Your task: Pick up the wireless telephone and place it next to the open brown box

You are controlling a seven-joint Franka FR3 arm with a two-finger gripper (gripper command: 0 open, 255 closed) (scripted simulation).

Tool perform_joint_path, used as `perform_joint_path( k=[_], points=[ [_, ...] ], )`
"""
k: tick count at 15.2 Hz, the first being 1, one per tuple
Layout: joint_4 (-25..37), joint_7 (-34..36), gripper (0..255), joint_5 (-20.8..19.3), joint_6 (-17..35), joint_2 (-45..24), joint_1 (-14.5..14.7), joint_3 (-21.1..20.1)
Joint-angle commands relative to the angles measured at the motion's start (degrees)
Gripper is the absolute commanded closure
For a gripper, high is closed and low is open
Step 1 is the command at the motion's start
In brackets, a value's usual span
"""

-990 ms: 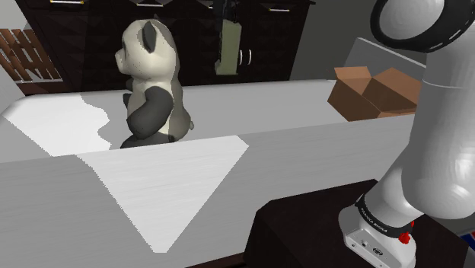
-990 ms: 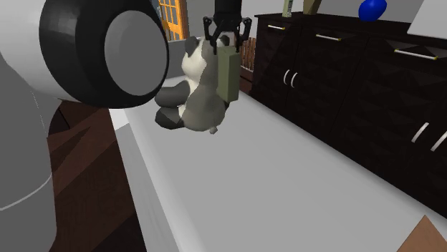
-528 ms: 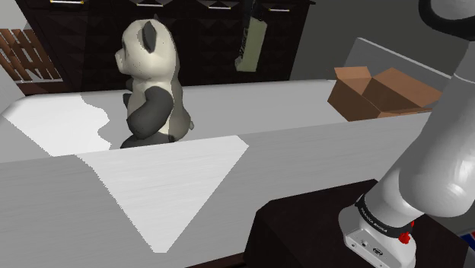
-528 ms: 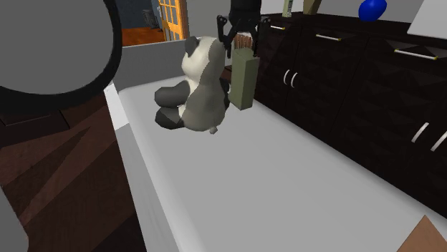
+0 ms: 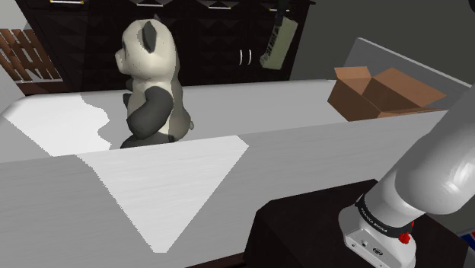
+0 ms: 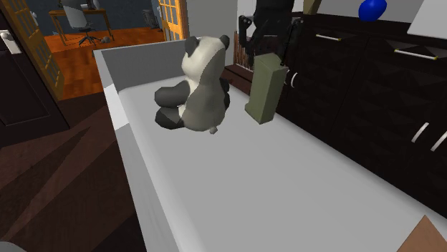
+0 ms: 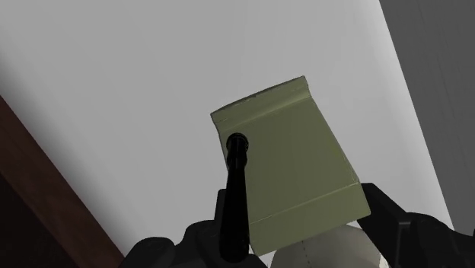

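Observation:
The wireless telephone (image 5: pixel 278 43) is an olive-green slab with a black antenna (image 7: pixel 237 180). It hangs tilted in the air, clear of the grey table (image 5: pixel 251 106). My gripper (image 5: pixel 282 13) is shut on its upper end, with black fingers (image 7: pixel 402 221) on both sides of it. In the second exterior view the telephone (image 6: pixel 266 89) hangs under the gripper (image 6: pixel 270 47), just right of the panda. The open brown box (image 5: pixel 383 91) stands at the table's far right in the shoulder view, well to the right of the telephone.
A black-and-white toy panda (image 5: pixel 150 82) sits on the table, left of the telephone in the shoulder view. Dark cabinets (image 6: pixel 358 79) run along the table's far side, with a blue object (image 6: pixel 372 8) on top. A box corner (image 6: pixel 431 239) shows at lower right.
My gripper has carried the telephone to the shoulder view's right, away from the panda and toward the brown box. The telephone now hangs more tilted.

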State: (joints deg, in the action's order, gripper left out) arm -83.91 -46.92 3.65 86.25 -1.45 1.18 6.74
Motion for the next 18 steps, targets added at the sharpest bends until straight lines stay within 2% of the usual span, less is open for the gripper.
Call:
perform_joint_path(
  k=[1, 9, 18],
  points=[
    [-2.26, -2.45, 255, -0.18, 0.23, 1.93, -1.19, 1.14],
    [-5.90, -12.59, 255, -1.16, -1.12, 6.41, -6.02, 6.48],
    [-4.28, -25.10, 255, -1.89, -3.62, 6.70, -11.57, 13.48]
  ],
)
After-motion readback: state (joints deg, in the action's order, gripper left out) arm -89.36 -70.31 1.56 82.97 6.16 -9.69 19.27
